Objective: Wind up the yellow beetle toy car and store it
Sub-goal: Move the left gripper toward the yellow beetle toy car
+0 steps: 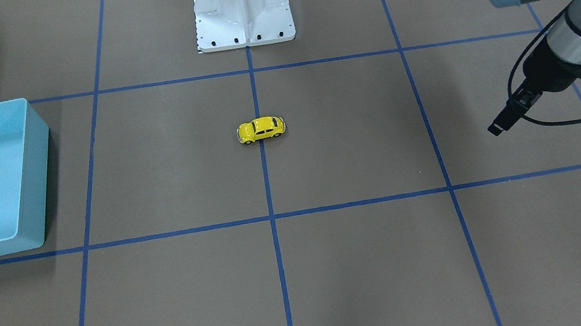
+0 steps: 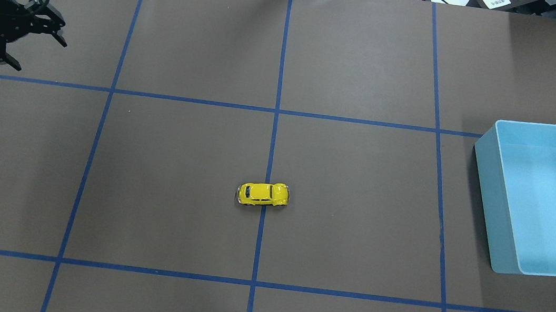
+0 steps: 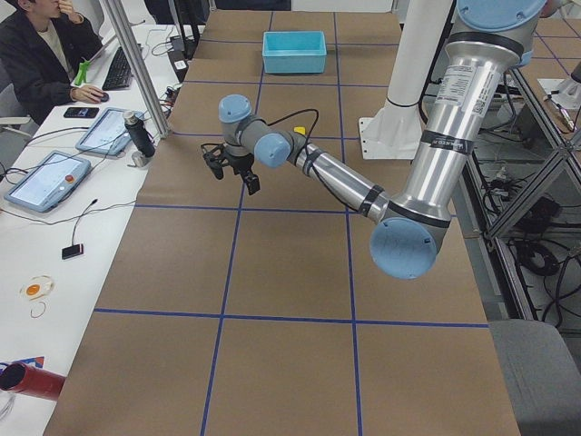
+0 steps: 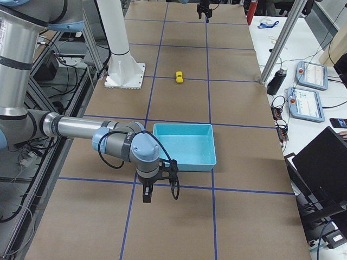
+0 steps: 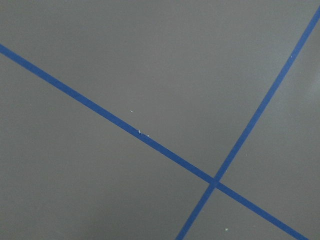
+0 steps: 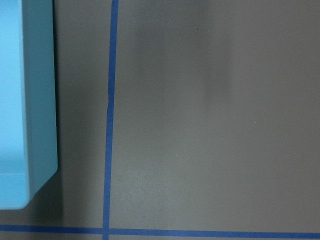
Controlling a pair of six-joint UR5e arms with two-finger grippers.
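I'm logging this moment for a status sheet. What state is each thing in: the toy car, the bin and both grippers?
yellow beetle toy car: upright on its wheels on the table, no gripper touching it.
blue bin: upright, empty.
left gripper: open, holding nothing, far from the car.
right gripper: beside the bin; open.

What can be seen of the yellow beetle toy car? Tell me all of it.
The yellow beetle toy car is tiny, with a rounded, glossy bright yellow body, dark windows and small black wheels with silver hubs. It stands upright on its wheels on the brown table, lying crosswise over the blue tape line that runs down the middle. Only the table touches it: no jaws are near. Which end is its front is too small to tell.
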